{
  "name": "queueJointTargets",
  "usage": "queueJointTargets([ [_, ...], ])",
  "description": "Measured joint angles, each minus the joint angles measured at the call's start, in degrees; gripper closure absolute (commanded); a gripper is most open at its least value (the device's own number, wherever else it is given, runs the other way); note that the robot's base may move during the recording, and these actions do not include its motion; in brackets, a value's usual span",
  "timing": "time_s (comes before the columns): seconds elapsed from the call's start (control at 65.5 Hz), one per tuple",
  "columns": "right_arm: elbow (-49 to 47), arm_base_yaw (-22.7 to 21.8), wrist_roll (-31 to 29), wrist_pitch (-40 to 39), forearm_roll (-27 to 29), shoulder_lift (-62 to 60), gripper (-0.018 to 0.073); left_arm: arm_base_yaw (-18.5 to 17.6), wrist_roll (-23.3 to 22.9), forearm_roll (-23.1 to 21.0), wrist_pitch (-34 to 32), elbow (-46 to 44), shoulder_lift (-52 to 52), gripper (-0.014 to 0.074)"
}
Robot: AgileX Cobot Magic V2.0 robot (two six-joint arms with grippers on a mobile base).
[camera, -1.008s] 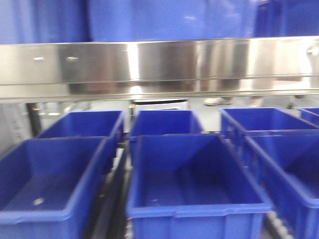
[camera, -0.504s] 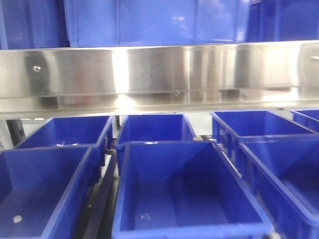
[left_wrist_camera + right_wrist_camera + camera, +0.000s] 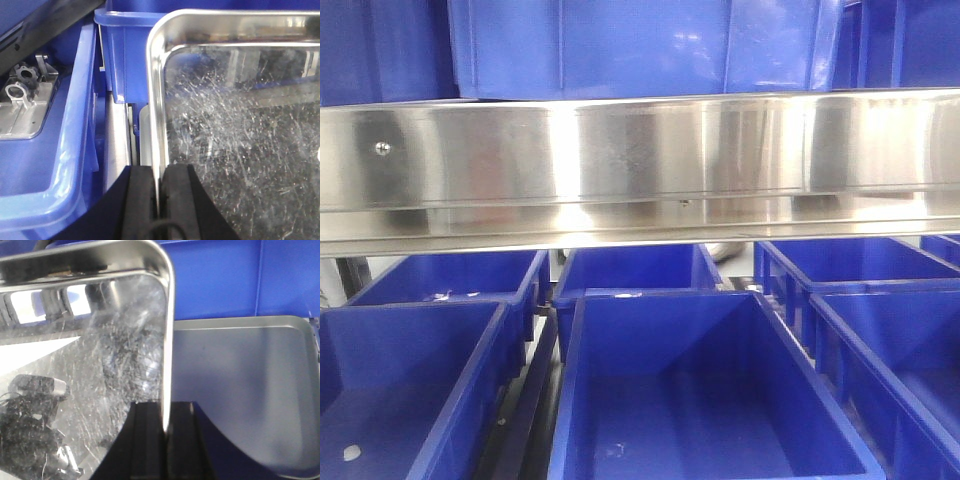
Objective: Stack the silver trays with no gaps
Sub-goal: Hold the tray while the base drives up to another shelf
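A scratched silver tray (image 3: 240, 125) fills the left wrist view, and my left gripper (image 3: 159, 200) is shut on its left rim. In the right wrist view the same kind of shiny tray (image 3: 115, 340) is held by its right rim, with my right gripper (image 3: 165, 430) shut on it. A second silver tray (image 3: 240, 390) lies lower, to the right of the held one, and looks dull grey and empty. Neither the trays nor the grippers show in the front view.
A brushed-steel shelf rail (image 3: 640, 160) crosses the front view, with blue bins (image 3: 670, 390) below and more above. Left of the held tray stands a blue bin (image 3: 75, 150) holding metal parts (image 3: 22, 100). A blue bin wall (image 3: 225, 275) rises behind the lower tray.
In the front view the shelf rail now sits lower and looks larger, and the bins below have slid down the frame. No gripper or tray shows in the earlier frames.
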Motion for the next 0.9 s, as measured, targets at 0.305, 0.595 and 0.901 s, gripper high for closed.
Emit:
queueJointTargets([
  [0.305,0.00,0.00,0.00,0.00,0.00,0.00,0.0637,0.00,0.00,0.00,0.00,0.00,0.00,0.0613],
  [0.595,0.00,0.00,0.00,-0.20,0.00,0.00,0.0637,0.00,0.00,0.00,0.00,0.00,0.00,0.0613],
  [0.901,-2.07,-6.79,-2.84,2.95,0.28,5.23,0.0637,0.11,0.82,-1.80,-4.56,-1.88,8.40,0.0613],
])
